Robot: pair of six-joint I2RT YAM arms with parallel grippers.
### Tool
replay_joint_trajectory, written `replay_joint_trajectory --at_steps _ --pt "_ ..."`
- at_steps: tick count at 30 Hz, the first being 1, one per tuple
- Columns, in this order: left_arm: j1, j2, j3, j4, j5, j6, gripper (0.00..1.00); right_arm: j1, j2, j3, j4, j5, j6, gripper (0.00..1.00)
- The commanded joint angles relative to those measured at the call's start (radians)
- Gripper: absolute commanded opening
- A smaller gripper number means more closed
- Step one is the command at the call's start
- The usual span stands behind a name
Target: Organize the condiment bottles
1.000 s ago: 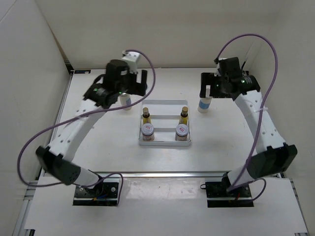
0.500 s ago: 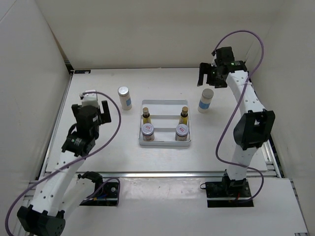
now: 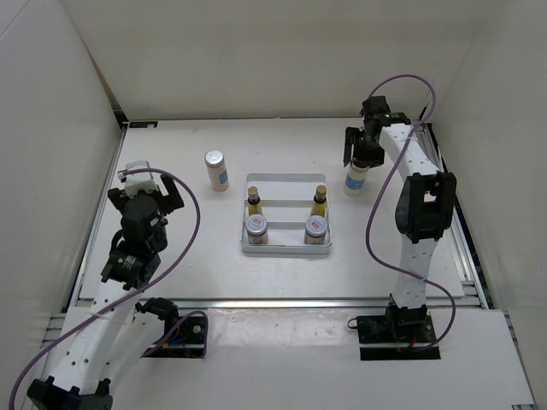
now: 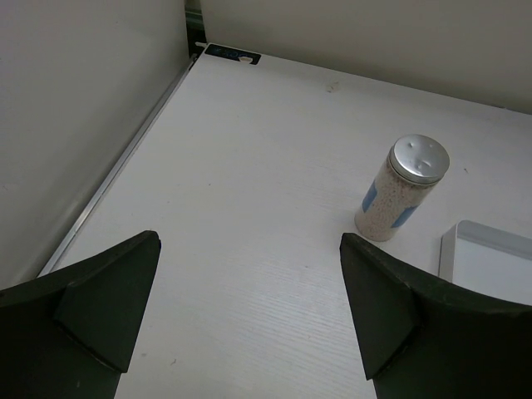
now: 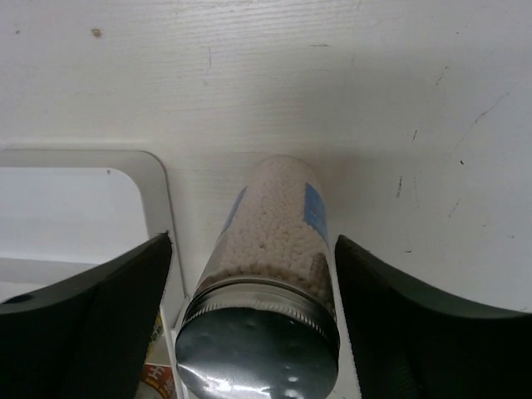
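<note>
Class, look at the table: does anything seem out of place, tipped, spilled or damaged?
Nothing is tipped, spilled or damaged. The left white bottle and the right white bottle stand outside the tray, the latter between the right pincer fingers.

The table (image 3: 282, 145) bears a grey tray (image 3: 286, 249) between left bottle (image 3: 216, 170) and right bottle (image 3: 353, 182).

Left end effector (image 4: 249, 241): open worktop (image 4: 249, 141) ahead. Side wall (image 4: 75, 108) close on its left, white bottle (image 4: 403, 189) ahead-right near tray (image 4: 453, 249) corner.

Right end effector (image 5: 252, 241) straddles second white bottle (image 5: 278, 216). Narrow gaps either side, tray rim just beside it.
</note>
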Motion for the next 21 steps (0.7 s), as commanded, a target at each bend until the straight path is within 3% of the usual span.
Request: replay_joint_trajectory --at_steps 1,6,7,11,21 --pt "-0.004 -0.003 -0.008 0.024 -0.019 -0.012 1.00 -0.005 -0.027 -0.016 0.012 0.020 0.017 0.73" --pt "-0.013 0.015 -0.008 0.024 -0.009 -0.012 1.00 0.004 -0.047 -0.016 -0.008 0.059 0.037 0.49" --pt "-0.023 0.016 -0.008 0.024 -0.009 -0.012 1.00 0.015 -0.062 -0.004 -0.008 0.071 0.037 0.41" --pt "-0.023 0.035 -0.008 0.024 -0.009 -0.012 1.00 0.050 -0.135 0.042 -0.019 0.111 0.037 0.25" --pt "-0.032 0.080 -0.008 0.024 0.000 -0.012 1.00 0.191 -0.240 0.091 -0.010 0.057 0.005 0.18"
